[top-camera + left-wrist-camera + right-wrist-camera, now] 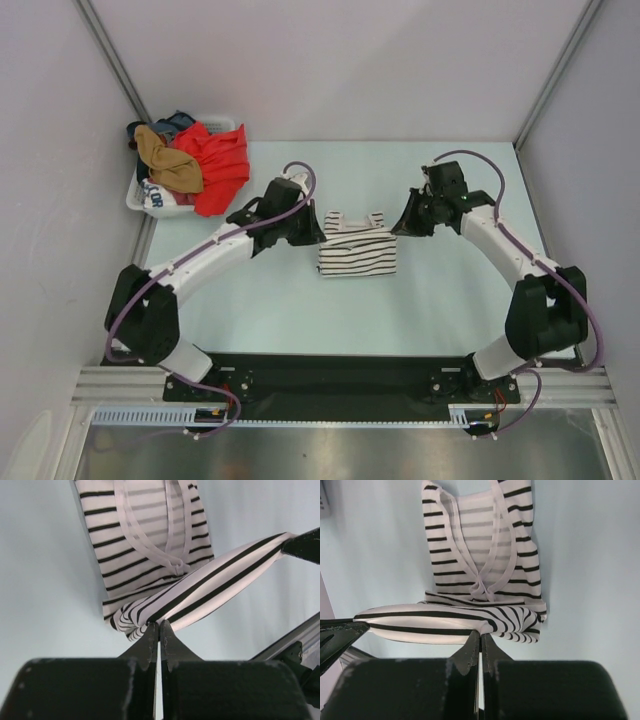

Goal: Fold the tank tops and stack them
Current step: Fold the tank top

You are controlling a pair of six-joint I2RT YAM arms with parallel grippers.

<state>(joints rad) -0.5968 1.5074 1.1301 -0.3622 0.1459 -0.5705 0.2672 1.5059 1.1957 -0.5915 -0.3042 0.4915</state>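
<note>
While clamped taut between left and right jaws, striped tank top (358, 255) edge, laundry basket (222, 123) well apart.

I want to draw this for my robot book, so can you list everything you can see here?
striped tank top: one, white with black stripes, middle of the table, partly folded
brown tank top: one, tan-brown, on the pile in the basket
red cloth: one, red, hanging over the basket's side
dark cloth: one bit showing, dark blue, back of the pile
basket: one, white, far left corner of the table
table: one, pale green, under everything
left gripper: one, black, shut on the striped tank top's edge
right gripper: one, black, shut on the same edge
</note>
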